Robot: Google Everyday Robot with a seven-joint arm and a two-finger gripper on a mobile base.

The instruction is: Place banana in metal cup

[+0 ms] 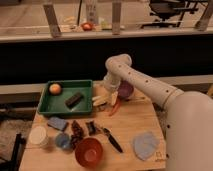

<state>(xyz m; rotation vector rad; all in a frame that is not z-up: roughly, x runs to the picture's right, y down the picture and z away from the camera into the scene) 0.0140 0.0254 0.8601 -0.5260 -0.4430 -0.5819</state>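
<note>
The light on the counter [131, 122] is warm and rather dim, and it seems to come from above; the wood looks orange-yellow. The white arm [150, 86] is the brightest part and has a mild shine along its top. The gripper [112, 96] hangs low at the back of the counter, in the shade of the arm. Behind the counter a wide dark band [60, 60] is almost black. Shadows under the things are short and faint.

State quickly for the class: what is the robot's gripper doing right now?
Gripper: state cannot be told; it is low by the banana, right of the green tray.
</note>
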